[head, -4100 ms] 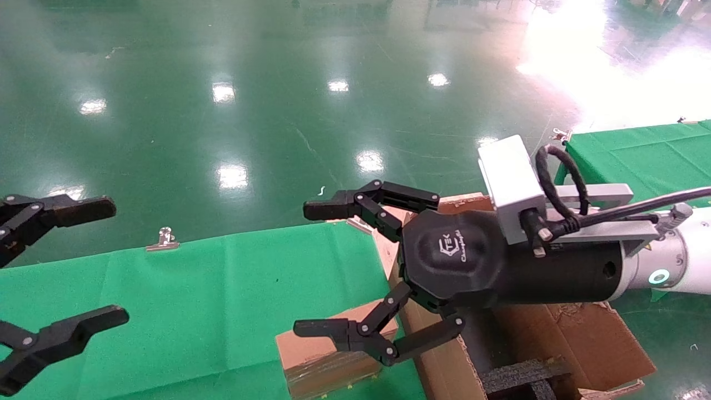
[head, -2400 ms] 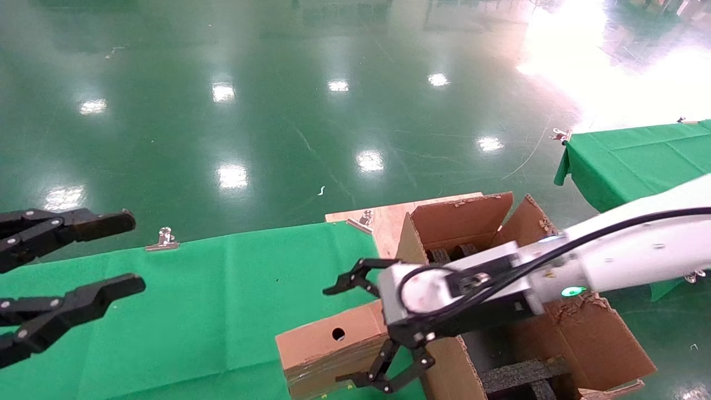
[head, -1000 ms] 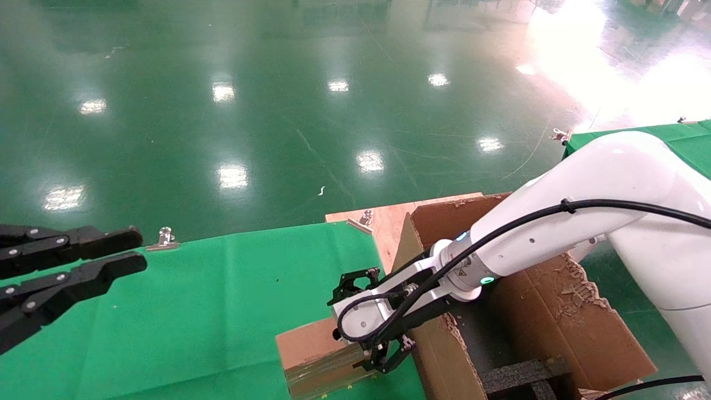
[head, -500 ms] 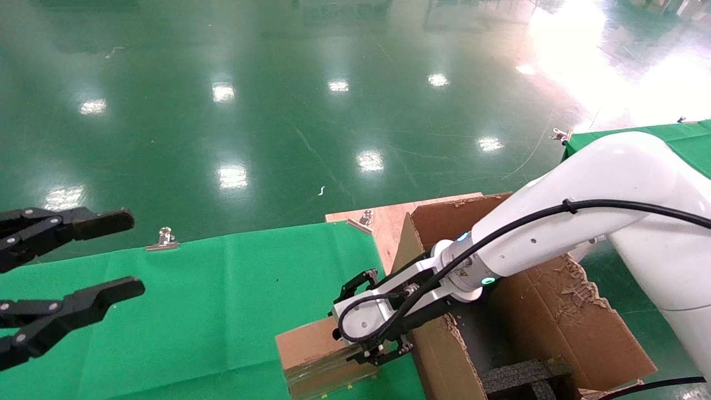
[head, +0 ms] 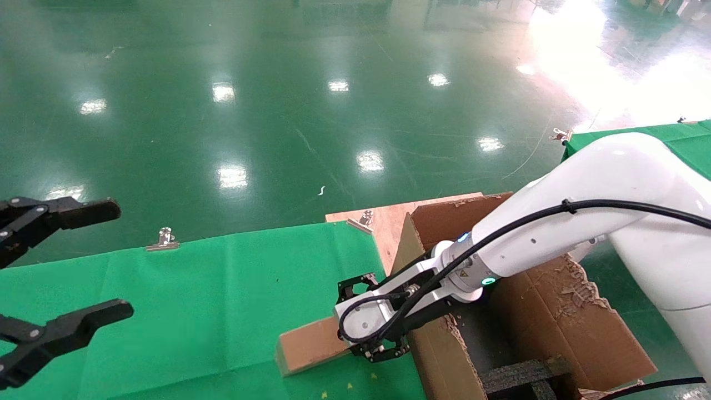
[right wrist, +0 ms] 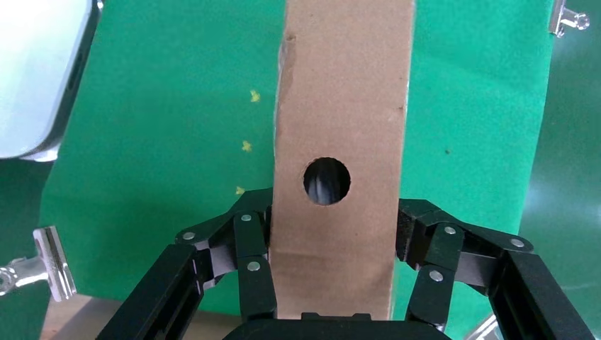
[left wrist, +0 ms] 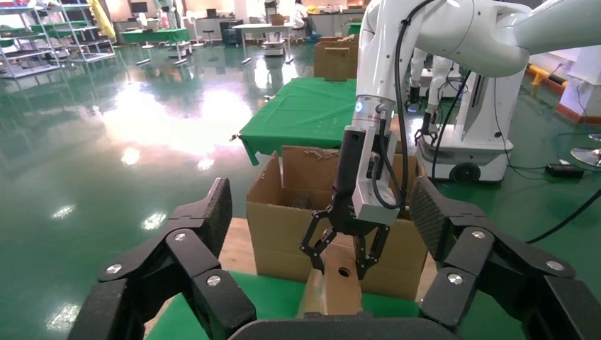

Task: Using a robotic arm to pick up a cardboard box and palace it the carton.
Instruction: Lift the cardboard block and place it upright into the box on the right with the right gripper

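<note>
The cardboard box (head: 311, 345), small, brown, with one round hole, lies on the green cloth, its end by the carton. My right gripper (head: 371, 321), on the white robotic arm (head: 555, 233), is closing on that end. In the right wrist view the box (right wrist: 340, 106) sits between both fingers (right wrist: 255, 244). The left wrist view shows the same gripper at the box (left wrist: 339, 292). The carton (head: 561, 328), large with ragged flaps, stands right of the box. My left gripper (head: 61, 258) is open and empty at the far left.
Black foam inserts (head: 522, 378) sit inside the carton. A metal clip (head: 165, 239) holds the cloth's far edge. A wooden board (head: 383, 219) shows behind the carton. A second green-covered table (head: 627, 150) stands at the far right.
My right gripper came down over the box and began to close on its end. My left gripper's fingers closed in, then opened wide again.
</note>
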You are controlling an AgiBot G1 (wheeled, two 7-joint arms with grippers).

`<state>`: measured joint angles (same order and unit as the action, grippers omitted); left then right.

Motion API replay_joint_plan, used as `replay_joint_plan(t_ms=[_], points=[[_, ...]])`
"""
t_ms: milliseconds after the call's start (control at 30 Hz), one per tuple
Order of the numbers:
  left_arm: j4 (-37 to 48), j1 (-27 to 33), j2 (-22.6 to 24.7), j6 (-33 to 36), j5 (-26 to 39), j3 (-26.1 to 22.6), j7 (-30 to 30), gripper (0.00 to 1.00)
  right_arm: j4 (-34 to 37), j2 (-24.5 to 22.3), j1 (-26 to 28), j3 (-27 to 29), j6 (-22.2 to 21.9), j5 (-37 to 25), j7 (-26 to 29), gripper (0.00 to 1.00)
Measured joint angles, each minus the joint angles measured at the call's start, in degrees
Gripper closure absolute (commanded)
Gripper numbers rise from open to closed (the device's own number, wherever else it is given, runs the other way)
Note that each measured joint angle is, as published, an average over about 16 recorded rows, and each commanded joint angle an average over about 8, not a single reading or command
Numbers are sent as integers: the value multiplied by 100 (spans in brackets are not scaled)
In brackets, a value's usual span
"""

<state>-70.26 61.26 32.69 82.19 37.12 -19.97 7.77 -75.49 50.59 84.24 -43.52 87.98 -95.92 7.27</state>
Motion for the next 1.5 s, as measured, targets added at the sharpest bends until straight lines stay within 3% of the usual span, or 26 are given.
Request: replay_joint_plan(t_ms=[267, 533, 800, 1033, 1500], points=[[0, 0, 0, 0, 0, 0, 0, 0, 295, -92, 549, -2, 165, 348, -284, 100], [0, 0, 0, 0, 0, 0, 0, 0, 837, -302, 1648, -322, 318, 979, -820, 100], [0, 0, 0, 0, 0, 0, 0, 0, 1429, -509, 2757, -1076, 348, 1703, -1262, 100], [0, 0, 0, 0, 0, 0, 0, 0, 1838, -721, 3400, -1817, 341, 2162, -1489, 100], [0, 0, 0, 0, 0, 0, 0, 0, 2371, -1775, 4342, -3110, 320, 2259, -1782, 100]])
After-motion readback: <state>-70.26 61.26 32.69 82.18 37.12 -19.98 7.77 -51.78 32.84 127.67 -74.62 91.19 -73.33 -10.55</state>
